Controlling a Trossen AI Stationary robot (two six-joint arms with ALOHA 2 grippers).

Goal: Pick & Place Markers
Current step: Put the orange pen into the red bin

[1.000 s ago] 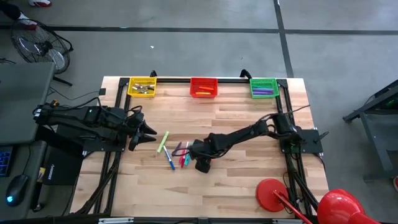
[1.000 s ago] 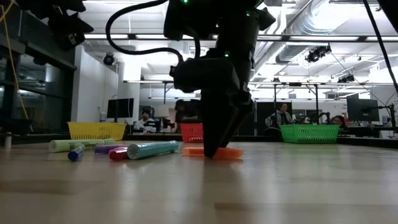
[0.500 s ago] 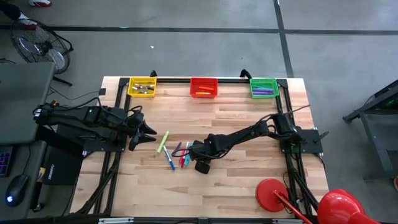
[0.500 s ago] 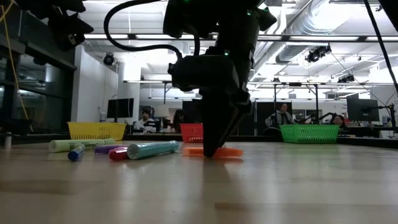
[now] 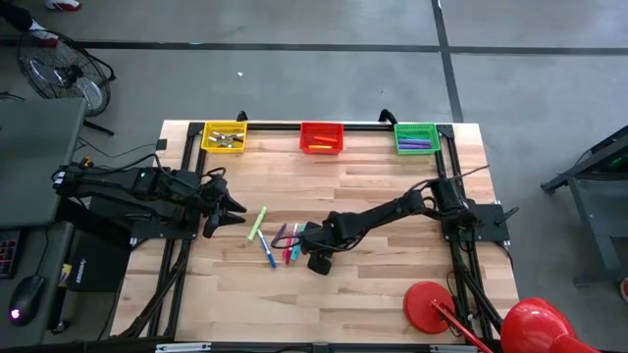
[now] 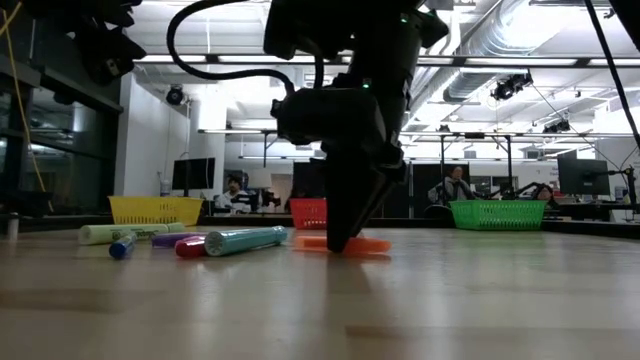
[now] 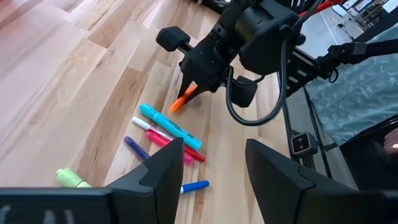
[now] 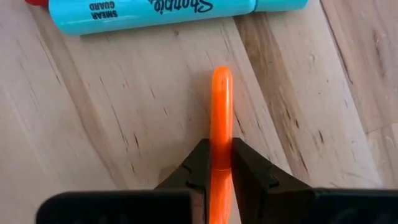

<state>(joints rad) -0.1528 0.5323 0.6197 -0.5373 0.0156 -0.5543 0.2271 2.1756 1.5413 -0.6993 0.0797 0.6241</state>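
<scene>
R gripper (image 8: 221, 163) down on the pale wood-grain bench (image 8: 124, 118), dark fingers pinching a slim, glossy orange marker (image 8: 221, 106). L gripper (image 7: 208, 165) hovers, fingers spread.

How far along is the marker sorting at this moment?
Done: markers already lie in the yellow basket, red basket and green basket. In hand: the right gripper is shut on an orange marker on the table. Left: the loose markers beside it. The left gripper waits open.
</scene>
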